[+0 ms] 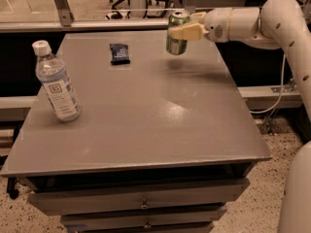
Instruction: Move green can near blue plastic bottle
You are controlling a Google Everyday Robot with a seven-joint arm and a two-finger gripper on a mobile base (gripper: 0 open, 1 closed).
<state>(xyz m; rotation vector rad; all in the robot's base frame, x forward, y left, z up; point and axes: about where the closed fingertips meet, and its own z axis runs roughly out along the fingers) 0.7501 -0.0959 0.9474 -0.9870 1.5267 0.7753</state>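
You have the green can (175,43) clamped in the gripper (181,29), whose pale fingers (188,31) close on the can's upper half from the right. The can hangs upright and clear of the table (160,115), over the far right part of the top, with its shadow lying on the surface just below it. The white arm (252,21) reaches in from the right side. The blue plastic bottle (56,84) stands near the left edge, cap on, well apart from the can, with nearly the whole width of the top between the two. A small dark blue packet (119,53) lies flat at the far side, between can and bottle but further back than the bottle. By the look of it you are in the carry: the pick is done, and the placing is not yet begun. The next move calls for a sweep to the left and toward the near side, with the can held high enough to pass the packet, or routed in front of it. Then lower the can onto bare table just beside the bottle, stopping short of contact, since the light bottle would likely tip at a nudge. Release only once the can's base sits flat, and draw the fingers back toward the right, away from the bottle.
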